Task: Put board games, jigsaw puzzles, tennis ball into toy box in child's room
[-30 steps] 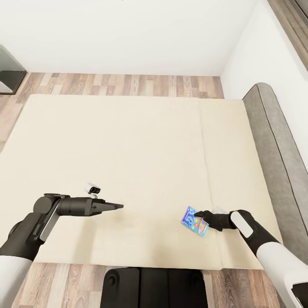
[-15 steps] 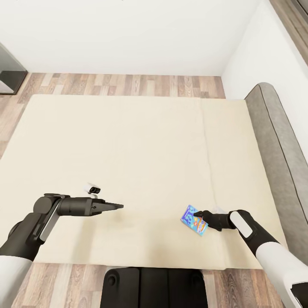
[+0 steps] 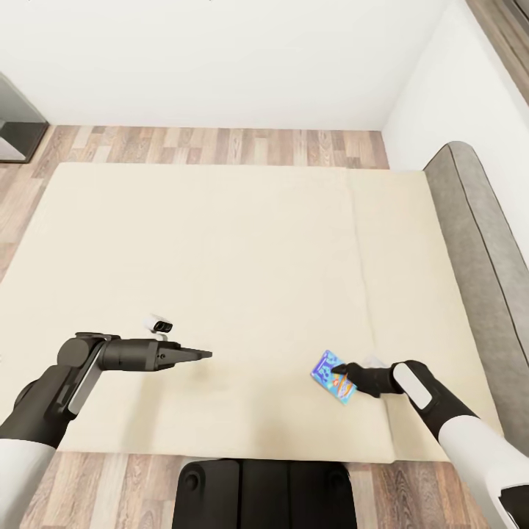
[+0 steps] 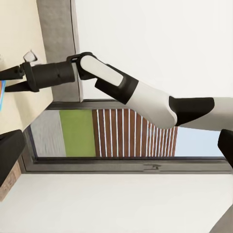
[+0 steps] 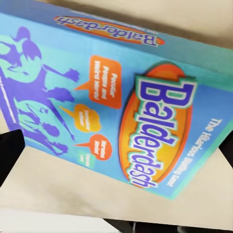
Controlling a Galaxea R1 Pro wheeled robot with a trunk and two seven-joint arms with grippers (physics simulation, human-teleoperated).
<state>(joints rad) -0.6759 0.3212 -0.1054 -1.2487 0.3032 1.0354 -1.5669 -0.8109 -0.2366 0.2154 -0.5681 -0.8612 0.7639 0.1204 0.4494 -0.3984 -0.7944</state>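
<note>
one board game: small blue board game reading "balderdash", held tilted by the right gripper over the bed near its lower right edge, lower right of centre in the head view; printed face up close in the right wrist view.
right gripper: right gripper at the blue box's right side, black fingers touching or just over its edge; jaws are wide apart, holding the box between them; in the left wrist view seen from the side with two dark fingers spread apart, a sliver of blue at their tips.
left gripper: left gripper in the lower left of the head view, pointing right over bare mattress, well apart from the box; fingers are wide open, holding nothing.
bed: beige bed across the middle of the head view, a seam running down its right part; grey headboard along the right edge.
floor: wood-plank floor in a strip above the bed and again along the bottom edge.
wall: white wall across the top.
upper left corner: dark grey furniture edge, too cut off to name.
robot base: black base at bottom centre.
</note>
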